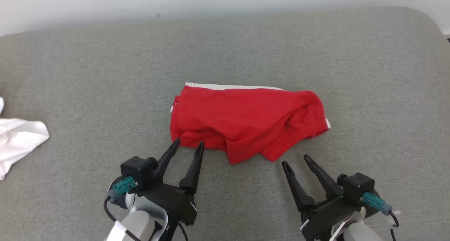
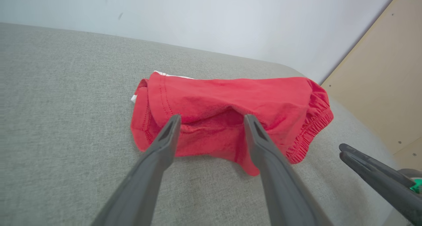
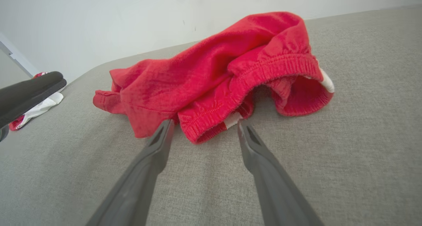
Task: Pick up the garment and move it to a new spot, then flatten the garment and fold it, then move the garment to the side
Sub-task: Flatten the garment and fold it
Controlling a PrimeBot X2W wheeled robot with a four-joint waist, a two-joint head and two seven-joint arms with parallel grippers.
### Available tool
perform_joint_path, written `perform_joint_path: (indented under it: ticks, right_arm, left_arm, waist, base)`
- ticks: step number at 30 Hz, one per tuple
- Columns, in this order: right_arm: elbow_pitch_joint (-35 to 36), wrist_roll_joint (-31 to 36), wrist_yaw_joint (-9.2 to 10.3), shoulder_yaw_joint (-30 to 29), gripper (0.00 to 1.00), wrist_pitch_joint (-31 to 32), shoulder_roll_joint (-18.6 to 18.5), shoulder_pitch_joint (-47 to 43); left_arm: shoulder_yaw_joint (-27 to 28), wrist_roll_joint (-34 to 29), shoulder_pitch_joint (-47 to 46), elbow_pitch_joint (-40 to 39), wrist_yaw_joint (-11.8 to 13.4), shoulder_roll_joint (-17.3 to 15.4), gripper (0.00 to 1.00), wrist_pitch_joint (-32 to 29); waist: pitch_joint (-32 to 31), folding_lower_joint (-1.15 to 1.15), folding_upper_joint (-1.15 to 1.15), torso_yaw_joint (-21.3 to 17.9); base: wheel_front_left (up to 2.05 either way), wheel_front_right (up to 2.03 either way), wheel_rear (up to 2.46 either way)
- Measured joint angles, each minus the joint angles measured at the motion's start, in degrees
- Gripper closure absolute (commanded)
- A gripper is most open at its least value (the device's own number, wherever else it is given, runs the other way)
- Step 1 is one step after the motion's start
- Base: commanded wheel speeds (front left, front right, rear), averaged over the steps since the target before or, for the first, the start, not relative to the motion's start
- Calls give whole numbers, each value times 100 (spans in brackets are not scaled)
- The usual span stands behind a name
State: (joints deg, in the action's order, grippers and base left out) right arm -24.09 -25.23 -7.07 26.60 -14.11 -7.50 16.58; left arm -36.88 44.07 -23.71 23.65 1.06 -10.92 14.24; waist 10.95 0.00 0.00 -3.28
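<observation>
The left tool (image 1: 189,142), jaws spread and empty, is hovering at the near left corner of the red shorts (image 1: 246,118), lying crumpled in the middle of the cushion (image 1: 316,51) lengthwise along its far edge, while the right tool (image 1: 295,160), equally spread, is sitting slightly farther off.

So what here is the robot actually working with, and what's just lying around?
Part of the job: red garment, left end effector, right end effector, both open, empty.
Just lying about: white cloth at the far left, grey cushion underneath.
</observation>
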Motion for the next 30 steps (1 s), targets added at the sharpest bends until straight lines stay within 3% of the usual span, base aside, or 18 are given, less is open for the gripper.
perform_joint_path:
  ticks: [30]
  right_arm:
    - [-1488,13,9,336,0,58,108,988]
  left_arm:
    - [188,-138,120,-535,146,-118,0,5]
  waist:
    - [365,0,0,467]
  base:
    - [0,0,0]
